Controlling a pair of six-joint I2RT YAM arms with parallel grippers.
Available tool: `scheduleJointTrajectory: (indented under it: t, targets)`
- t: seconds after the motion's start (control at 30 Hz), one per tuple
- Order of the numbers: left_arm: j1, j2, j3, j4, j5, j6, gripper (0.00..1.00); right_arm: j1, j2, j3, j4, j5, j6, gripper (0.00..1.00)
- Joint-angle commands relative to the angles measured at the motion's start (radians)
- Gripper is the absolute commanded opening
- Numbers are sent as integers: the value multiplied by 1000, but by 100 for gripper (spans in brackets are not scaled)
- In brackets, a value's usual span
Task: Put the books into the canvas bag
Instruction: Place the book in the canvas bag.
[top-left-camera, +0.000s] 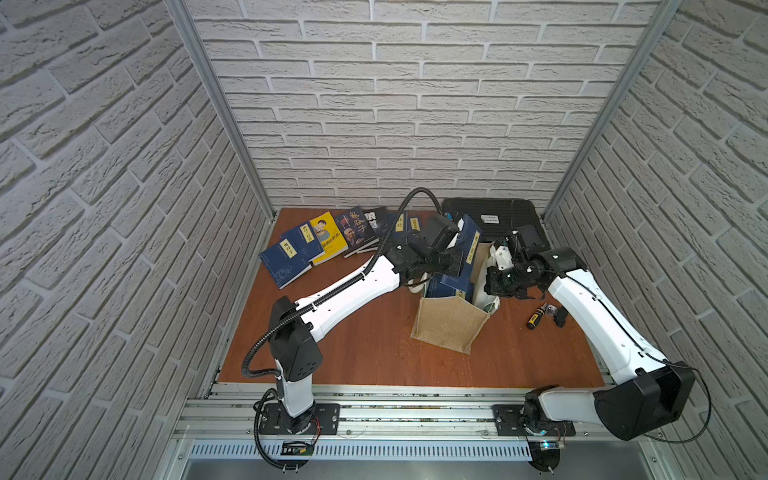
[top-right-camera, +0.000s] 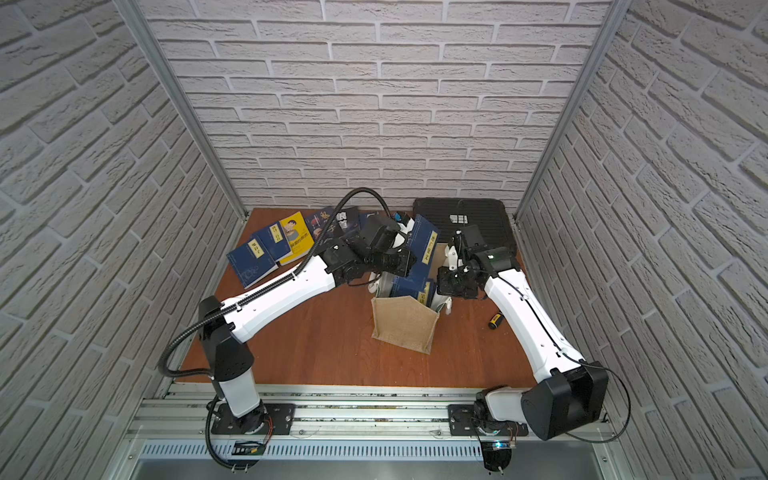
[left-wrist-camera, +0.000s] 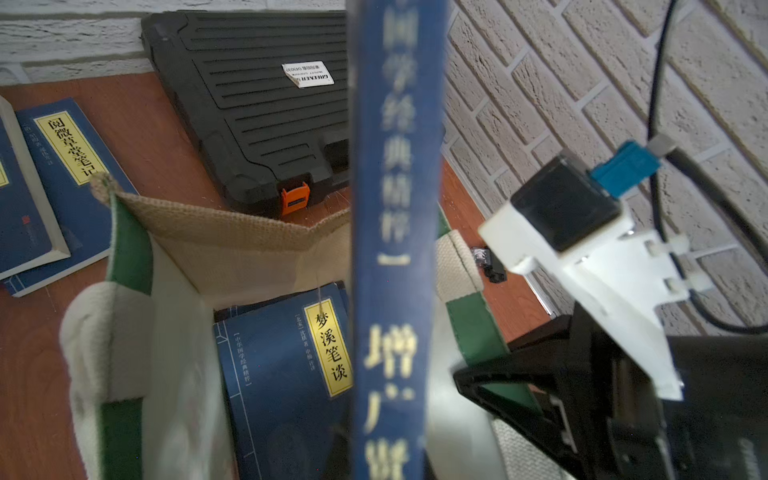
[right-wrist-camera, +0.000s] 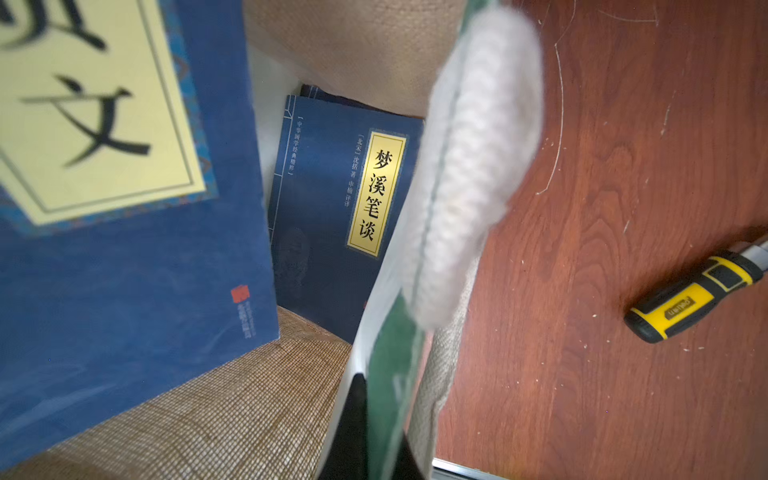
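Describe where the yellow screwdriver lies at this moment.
In both top views the screwdriver lies flat on the table, on the right side, between the bag and the right arm.

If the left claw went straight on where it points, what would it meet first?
Probably the navy book lying inside the canvas bag; the held book in the left claw would touch it first. Depth is unclear.

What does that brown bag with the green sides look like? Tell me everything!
The tan burlap bag stands upright and open on the reddish wooden table. It has green side panels and thick white woven handles. A navy book with a yellow label sits inside. The right gripper pinches its rim, and another navy book hangs over its open top.
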Motion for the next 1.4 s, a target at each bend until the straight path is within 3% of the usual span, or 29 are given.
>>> scheduleJointTrajectory:
  t: [0.0,0.37,0.73,1.1,1.37]
  targets:
    - [-14,10,31,-37,34,-2,0,-24,-24,-2,65,-11,-15,5]
    - [-26,20,-4,-63,82,-18,0,-48,-15,3,71,-42,-17,6]
    - [-36,88,58,-157,77,-35,0,-52,-13,-8,52,-65,-24,5]
    - [-20,277,244,-398,3,-126,0,-52,6,5,24,-87,-47,5]
    - [20,302,227,-336,29,-229,0,-53,-14,-21,31,-56,-65,6]
